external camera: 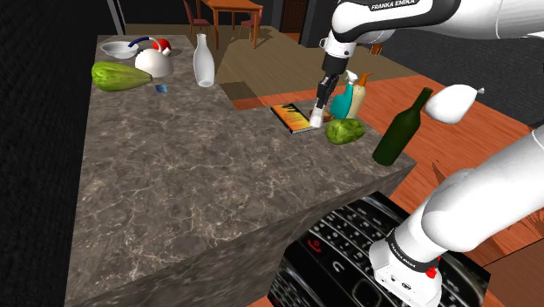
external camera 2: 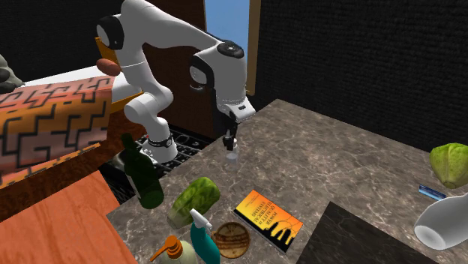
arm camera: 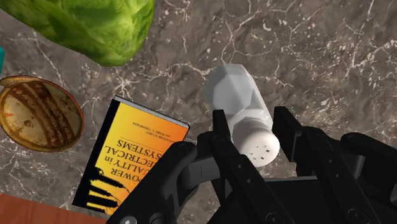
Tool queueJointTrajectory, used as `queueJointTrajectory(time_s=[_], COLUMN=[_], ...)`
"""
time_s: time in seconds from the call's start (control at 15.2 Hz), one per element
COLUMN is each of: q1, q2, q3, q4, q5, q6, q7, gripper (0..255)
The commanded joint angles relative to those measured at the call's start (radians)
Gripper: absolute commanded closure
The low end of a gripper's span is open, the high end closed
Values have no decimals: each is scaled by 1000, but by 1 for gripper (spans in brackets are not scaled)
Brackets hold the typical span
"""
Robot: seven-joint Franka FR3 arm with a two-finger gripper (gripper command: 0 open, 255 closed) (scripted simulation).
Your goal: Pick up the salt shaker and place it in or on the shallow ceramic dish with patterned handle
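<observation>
– Under everything else, what is the biggest thing?

– That is the big grey-brown marble counter. Next comes the white robot arm with dark joints. It bends down over the counter corner near its stand.

– What about the bottles?

– A tall dark green bottle stands at the counter's edge, close to the stand. A white bottle with a thin neck stands well apart from it, toward the shoulder view's upper left.

– I see green lumps too.

– A long green vegetable lies at the far end, near the white bottle. A leafy green lump lies between the dark bottle and a flat orange and yellow book with black shapes.

– What is near the book?

– A teal spray bottle stands just behind the leafy lump. A round brown dish with stripes lies beside the book.

– Where is the dish for the salt?

– That is the round brown striped dish beside the book. It is fairly near the shaker.

– And the shaker?

– The small white salt shaker with tiny holes in its round top is held up above the counter, near the book. The black gripper comes at it from above. Its two fingers squeeze the shaker's top, one on each side. The shaker's bottom does not touch the counter.
</observation>
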State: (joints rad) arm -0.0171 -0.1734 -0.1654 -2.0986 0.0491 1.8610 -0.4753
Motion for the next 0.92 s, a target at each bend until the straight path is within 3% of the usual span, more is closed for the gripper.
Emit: queueJointTrajectory(time_s=[0.0,0.46,0.86], q1=[-16,-81,-163], q2=[47,243,451], q3=[-25,-101,-143], q4=[66,326,622], q5=[1,32,87], q6=[-22,-101,-207], q7=[-43,-190,-304], gripper=[255,255,255])
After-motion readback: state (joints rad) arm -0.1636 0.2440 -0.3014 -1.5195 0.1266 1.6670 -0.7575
